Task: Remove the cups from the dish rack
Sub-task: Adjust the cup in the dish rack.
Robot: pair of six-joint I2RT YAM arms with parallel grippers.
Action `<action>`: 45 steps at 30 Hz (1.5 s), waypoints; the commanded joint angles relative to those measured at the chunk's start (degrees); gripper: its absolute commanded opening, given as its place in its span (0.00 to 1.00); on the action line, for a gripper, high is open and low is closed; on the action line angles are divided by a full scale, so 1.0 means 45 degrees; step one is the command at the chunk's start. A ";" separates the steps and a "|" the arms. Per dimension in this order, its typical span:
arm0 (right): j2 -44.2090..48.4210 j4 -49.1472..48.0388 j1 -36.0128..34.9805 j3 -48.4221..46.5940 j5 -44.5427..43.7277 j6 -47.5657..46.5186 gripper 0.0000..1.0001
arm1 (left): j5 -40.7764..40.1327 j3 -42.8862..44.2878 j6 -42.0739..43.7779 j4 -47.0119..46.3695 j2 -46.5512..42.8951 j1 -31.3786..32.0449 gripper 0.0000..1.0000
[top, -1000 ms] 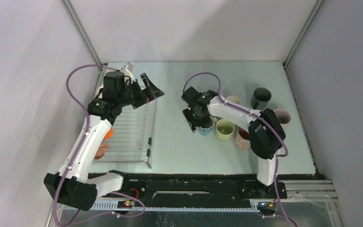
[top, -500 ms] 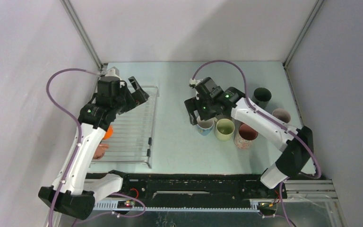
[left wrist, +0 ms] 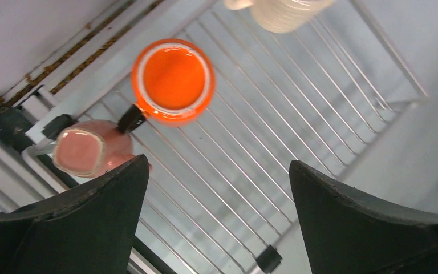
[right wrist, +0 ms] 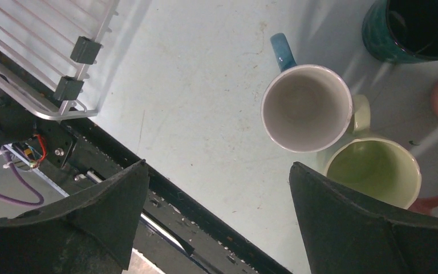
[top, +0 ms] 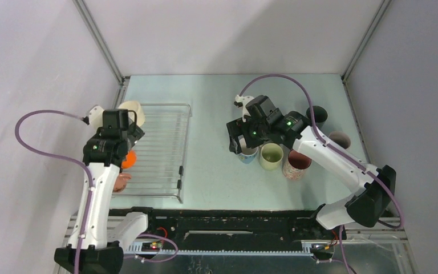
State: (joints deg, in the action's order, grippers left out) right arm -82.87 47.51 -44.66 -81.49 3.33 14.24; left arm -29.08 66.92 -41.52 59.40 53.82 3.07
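Tabletop (top: 211,165), dish rack (top: 162,154) holding orange cup (left wrist: 173,80), pink cup (left wrist: 85,151), left hand (left wrist: 218,164) apart, right hand (right wrist: 217,165) apart

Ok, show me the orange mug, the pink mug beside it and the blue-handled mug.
orange mug (left wrist: 174,79), left wrist view, on its orange inside.
pink mug (left wrist: 80,151), left wrist view, on its inside.
blue-handled mug (right wrist: 306,107), right wrist view, on its white inside.

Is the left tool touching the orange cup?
Apart. The left wrist view shows bare dish rack rods between the orange cup and the open left tool.
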 commanded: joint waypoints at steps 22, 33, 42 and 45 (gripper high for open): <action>0.0615 -0.0707 0.0100 0.0231 0.1339 0.0023 1.00 | 0.2564 -0.1123 0.3942 -0.3032 0.3924 -0.4531 1.00; 0.0477 -0.0791 0.0218 0.0220 0.1516 0.0009 1.00 | 0.3062 -0.0538 0.4617 -0.3062 0.5850 -0.4950 1.00; 0.0388 -0.0796 0.0237 0.0234 0.1471 0.0019 1.00 | 0.3422 -0.0455 0.4675 -0.3110 0.6769 -0.5022 0.98; 0.0364 -0.0806 0.0230 0.0235 0.1430 0.0020 1.00 | 0.3823 -0.0493 0.4678 -0.3173 0.6931 -0.5026 0.90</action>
State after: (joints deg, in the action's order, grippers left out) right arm -81.87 45.32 -43.86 -80.36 9.56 14.24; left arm -15.49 62.04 -21.54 46.39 83.74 -19.09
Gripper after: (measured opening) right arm 0.993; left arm 0.971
